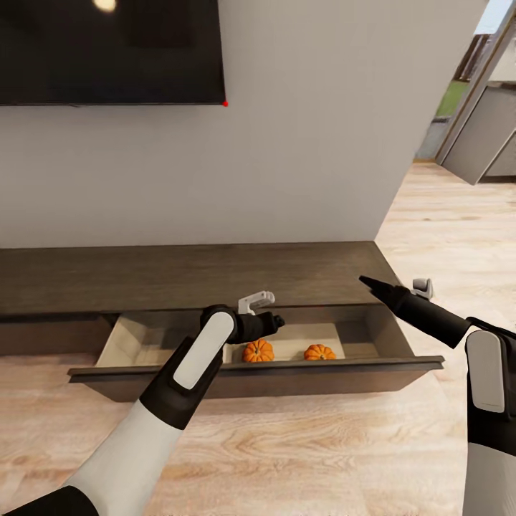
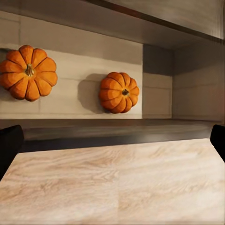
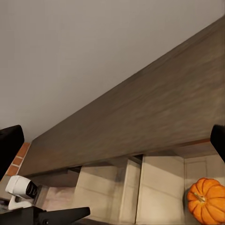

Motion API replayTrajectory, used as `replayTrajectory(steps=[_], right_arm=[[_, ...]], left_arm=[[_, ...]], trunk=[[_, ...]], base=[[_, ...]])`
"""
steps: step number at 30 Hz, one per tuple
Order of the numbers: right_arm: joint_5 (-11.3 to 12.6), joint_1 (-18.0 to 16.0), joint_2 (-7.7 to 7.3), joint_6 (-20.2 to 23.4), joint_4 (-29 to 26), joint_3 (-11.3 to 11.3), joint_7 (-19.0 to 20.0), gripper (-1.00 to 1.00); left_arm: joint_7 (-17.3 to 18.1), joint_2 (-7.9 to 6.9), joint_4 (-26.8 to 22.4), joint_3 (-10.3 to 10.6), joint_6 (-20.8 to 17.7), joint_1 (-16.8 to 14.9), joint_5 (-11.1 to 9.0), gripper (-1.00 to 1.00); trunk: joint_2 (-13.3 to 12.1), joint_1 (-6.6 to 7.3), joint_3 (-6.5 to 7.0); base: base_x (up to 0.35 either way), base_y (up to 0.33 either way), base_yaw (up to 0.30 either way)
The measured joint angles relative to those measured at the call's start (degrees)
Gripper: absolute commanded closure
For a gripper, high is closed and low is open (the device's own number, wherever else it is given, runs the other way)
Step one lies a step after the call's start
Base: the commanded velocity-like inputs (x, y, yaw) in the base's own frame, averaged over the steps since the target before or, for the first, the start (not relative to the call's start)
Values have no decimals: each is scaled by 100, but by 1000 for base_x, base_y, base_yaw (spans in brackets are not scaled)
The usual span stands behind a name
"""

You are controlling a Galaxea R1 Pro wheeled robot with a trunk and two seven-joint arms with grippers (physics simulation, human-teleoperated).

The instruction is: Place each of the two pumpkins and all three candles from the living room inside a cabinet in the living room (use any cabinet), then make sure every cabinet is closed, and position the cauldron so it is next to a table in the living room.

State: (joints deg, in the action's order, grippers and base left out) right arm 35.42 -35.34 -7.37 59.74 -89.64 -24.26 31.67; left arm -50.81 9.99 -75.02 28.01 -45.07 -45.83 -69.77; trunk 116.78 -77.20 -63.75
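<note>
White-and-black forearms enter the head view from below, the left arm reaching to the open drawer [image 1: 251, 373] of the cabinet [image 1: 186, 276] and the right arm raised beside the cabinet's right end. Pale wood-plank floor [image 1: 287, 451] lies under the robot; a plain grey wall [image 1: 322, 129] rises behind the cabinet, with a dark television [image 1: 107, 50] mounted at upper left and a doorway to another room at far right.

Cabinet: a long, low, dark-brown unit, its long axis running left to right along the wall. Its drawer is pulled out toward the robot, showing a light tan divided inside.

Pumpkins: two lie on the drawer floor in the right-hand compartment, apart from each other, the left pumpkin [image 1: 258, 350] just beside the left gripper [image 1: 278, 322] and the right pumpkin [image 1: 319, 352] further right.

Left wrist view: both pumpkins [image 2: 28, 72] [image 2: 119, 92] appear with stems turned toward the camera, beyond the dark drawer front; the two dark fingertips [image 2: 9, 145] sit at opposite edges, so the jaws are spread wide with nothing between them.

Right wrist view: the cabinet's top, the drawer's dividers and one pumpkin [image 3: 208, 200] appear; its fingertips [image 3: 9, 145] likewise stand wide apart, empty. The right gripper [image 1: 376, 284] hovers over the cabinet's right end.
</note>
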Motion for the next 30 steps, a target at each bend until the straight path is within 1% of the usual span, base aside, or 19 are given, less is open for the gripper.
replayTrajectory(steps=[5, 7, 10, 13, 24, 30], right_arm=[[11, 20, 8, 0, -4, 0, 10, -100], [72, 36, 12, 0, -6, 0, 25, -100], [259, 53, 8, 0, -8, 0, 36, -100], [328, 57, 3, 0, -9, 0, 42, -100], [358, 92, 2, -4, -24, 0, 49, -100], [349, 99, 12, -33, -16, 0, 74, -100]], left_arm=[[-1, 0, 1, 0, 0, 0, -1, -100], [-1, 0, 1, 0, 0, 1, -1, -100], [-2, 0, 4, 0, 0, 2, -1, -100], [-8, 0, 12, 0, 0, 2, -3, -100], [-19, 0, 19, 0, 9, 9, -1, -100], [-19, 0, 19, 0, 9, 9, 3, -100]], trunk=[[-200, 110, 90], [-281, 154, 126], [-401, 220, 179], [-521, 286, 233], [-963, 528, 431], [-964, 528, 431]], base=[[-6, 0, 0], [-1, 0, 0], [0, 0, 0], [0, 0, 0], [0, 0, 0], [0, 0, 0]])
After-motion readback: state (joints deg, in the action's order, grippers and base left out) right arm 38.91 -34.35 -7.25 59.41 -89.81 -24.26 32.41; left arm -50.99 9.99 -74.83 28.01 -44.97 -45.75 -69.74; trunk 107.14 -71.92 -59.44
